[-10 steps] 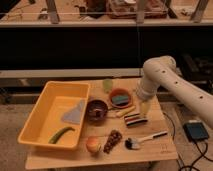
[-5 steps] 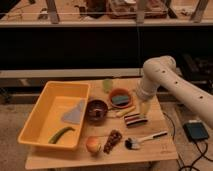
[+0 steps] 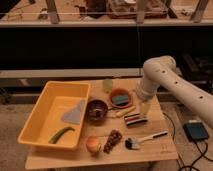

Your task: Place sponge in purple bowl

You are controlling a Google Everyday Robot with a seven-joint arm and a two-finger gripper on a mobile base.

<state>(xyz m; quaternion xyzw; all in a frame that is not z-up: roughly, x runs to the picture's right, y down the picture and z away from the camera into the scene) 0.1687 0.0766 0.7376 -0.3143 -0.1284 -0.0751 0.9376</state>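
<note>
1. Sponge [image 3: 120,99] in the orange-red bowl [image 3: 111,94], toward the back of the table and just right of the purple bowl [image 3: 89,106]; the two bowls close together, almost touching.
2. Gripper [image 3: 144,108] hanging right of the orange-red bowl, above the dark striped block [image 3: 134,119], at the end of a white arm [image 3: 165,75] reaching in from the right; fingers spread wide, nothing between them.
3. Between purple bowl and striped block, a pale yellow elongated thing [image 3: 125,111], too blurred to name.
4. Behind the bowls, a small pale green cup-like thing [image 3: 107,84].
5. Left of the purple bowl, a large yellow tray [image 3: 37,112] holding a grey-blue cloth [image 3: 75,114] and a green pod [image 3: 61,134]; cloth at the tray's right wall, just beside the purple bowl.
6. Along the front edge: a round orange fruit [image 3: 93,144], a dark clustered bunch [image 3: 114,141], a white-handled brush [image 3: 145,138].
7. Nothing over the purple bowl's glossy dark inside.
8. Surface: a light wooden table [image 3: 162,151].
9. Room: dim, a long pale ledge behind, a dark band above it, a blue box [image 3: 195,131] with a cable on the floor at right.
</note>
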